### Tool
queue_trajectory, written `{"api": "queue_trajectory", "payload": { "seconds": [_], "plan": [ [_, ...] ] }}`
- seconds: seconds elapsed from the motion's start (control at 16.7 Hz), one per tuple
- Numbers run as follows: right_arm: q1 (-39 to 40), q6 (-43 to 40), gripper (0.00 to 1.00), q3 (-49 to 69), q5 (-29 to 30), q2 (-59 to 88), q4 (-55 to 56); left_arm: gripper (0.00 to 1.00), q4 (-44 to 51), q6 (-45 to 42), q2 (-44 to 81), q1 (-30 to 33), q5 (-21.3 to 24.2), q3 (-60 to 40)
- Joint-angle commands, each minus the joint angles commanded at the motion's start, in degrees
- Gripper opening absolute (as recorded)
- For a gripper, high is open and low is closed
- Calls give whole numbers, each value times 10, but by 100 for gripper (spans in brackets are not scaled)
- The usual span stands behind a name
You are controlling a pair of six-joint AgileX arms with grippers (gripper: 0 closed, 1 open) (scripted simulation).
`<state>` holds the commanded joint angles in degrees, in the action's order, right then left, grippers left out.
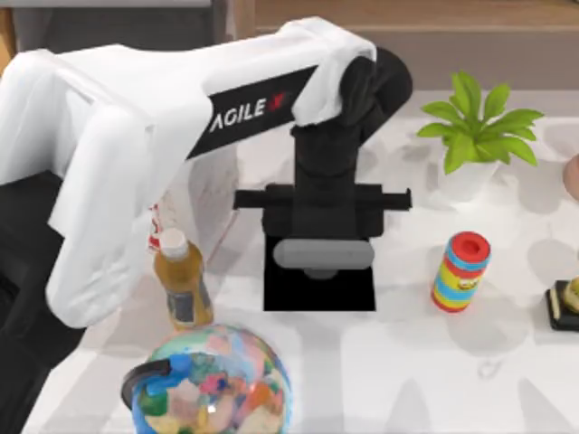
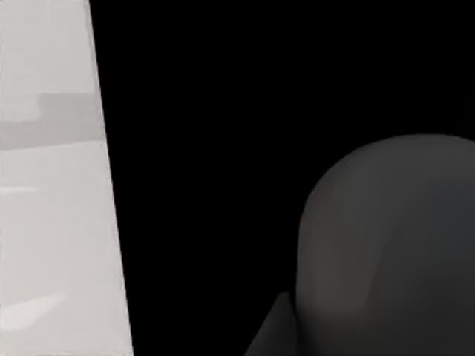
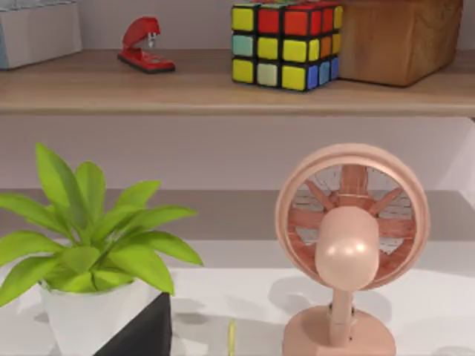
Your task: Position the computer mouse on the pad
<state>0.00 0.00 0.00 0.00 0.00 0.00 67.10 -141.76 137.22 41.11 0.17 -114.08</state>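
Note:
The pad (image 1: 318,294) is a flat black rectangle at the middle of the table. The computer mouse (image 1: 324,255), a dark rounded shape near the pad's middle, is mostly hidden by the grey oval of my left wrist camera. My left gripper (image 1: 321,221) hangs straight over the mouse, its black body hiding the pad's far edge. In the left wrist view the mouse (image 2: 386,245) is a large dark grey dome against the black pad (image 2: 208,148), with pale table beside it. Whether the mouse rests on the pad or is held just above it cannot be told.
A juice bottle (image 1: 183,280) and a colourful globe (image 1: 213,384) stand left of the pad, under my left arm. A striped can (image 1: 461,271) and a potted plant (image 1: 475,136) stand to the right. The right wrist view faces the plant (image 3: 89,245) and a pink fan (image 3: 349,245).

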Motion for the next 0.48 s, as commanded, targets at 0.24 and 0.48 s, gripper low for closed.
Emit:
{"api": "queue_trajectory", "payload": {
  "seconds": [0.24, 0.48],
  "plan": [
    [0, 0, 100, 0, 0, 0, 0, 75, 0, 0, 0, 0, 0, 0],
    [0, 0, 100, 0, 0, 0, 0, 100, 0, 0, 0, 0, 0, 0]
  ]
}}
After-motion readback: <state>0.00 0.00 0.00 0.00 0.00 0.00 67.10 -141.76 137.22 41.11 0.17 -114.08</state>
